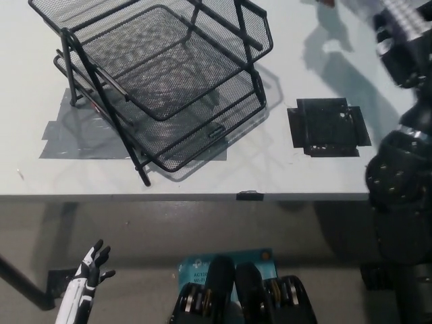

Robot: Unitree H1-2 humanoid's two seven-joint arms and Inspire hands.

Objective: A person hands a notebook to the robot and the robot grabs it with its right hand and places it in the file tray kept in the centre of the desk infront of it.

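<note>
Two hands are recorded. At lower left, below the bench edge, the white left hand (91, 264) is held idle, fingers spread and nothing in it.

On the bench (202, 177), left of centre, the black mesh file tray (158, 88) is stood, tiered, its upper tier tilted on the frame and its open front turned toward the lower right. Grey tape patches (67, 138) are seen under its left side.

For the step in hand, the notebook should be taken firmly along one edge and carried flat. An approach from the tray's open front would be favoured, so that the mesh rim and slanted frame bars are not caught.

Right of the tray, a flat black square plate (327, 127) is lying on the bench, well apart from the tray. A small dark tab (248, 196) is noted at the bench's front edge.

At far right the black right arm (401, 169) is raised, its right hand (403, 20) blurred and partly cut by the top edge; open or closed cannot be told. The notebook is partly visible; it is held at the top right corner.

Below the bench edge, dark floor (169, 229) is seen.
</note>
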